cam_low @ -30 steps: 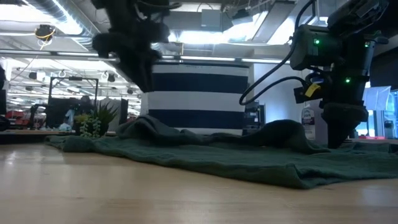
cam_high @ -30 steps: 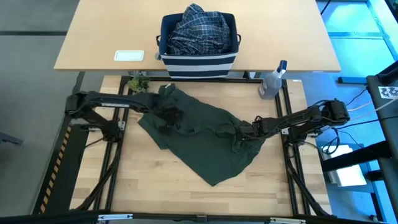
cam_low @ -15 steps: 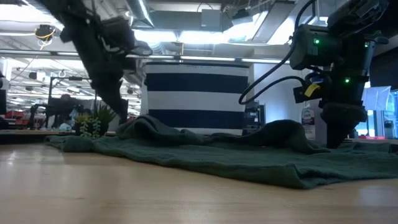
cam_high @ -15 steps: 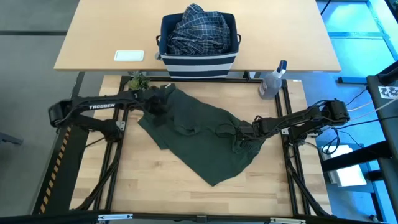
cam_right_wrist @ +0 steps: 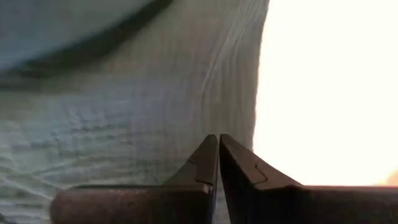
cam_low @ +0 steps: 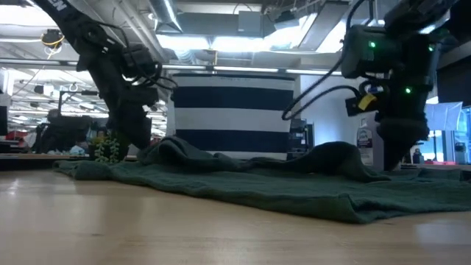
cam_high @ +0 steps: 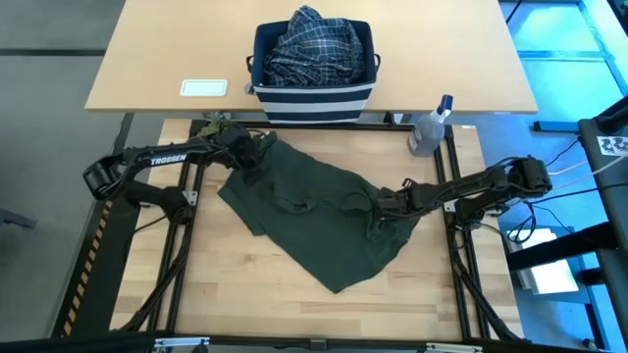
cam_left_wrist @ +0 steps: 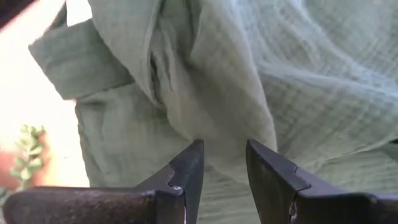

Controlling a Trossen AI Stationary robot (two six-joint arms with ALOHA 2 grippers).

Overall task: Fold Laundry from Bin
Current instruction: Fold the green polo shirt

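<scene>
Bin [cam_high: 313,94] contents below plaid shirt [cam_high: 314,44] hidden; right pincer [cam_high: 381,204] tips' hold on cloth untellable.

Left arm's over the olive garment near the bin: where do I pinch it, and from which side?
Pinch the raised ridge of the olive garment just ahead of the left gripper, at its bin-side corner. Come down from above with the open fingers astride the ridge: that fold stands proud enough to grab.

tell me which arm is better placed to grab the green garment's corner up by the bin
Left. The left gripper sits open over the olive garment at its corner nearest the bin. The right gripper is shut at the garment's opposite side.
</scene>
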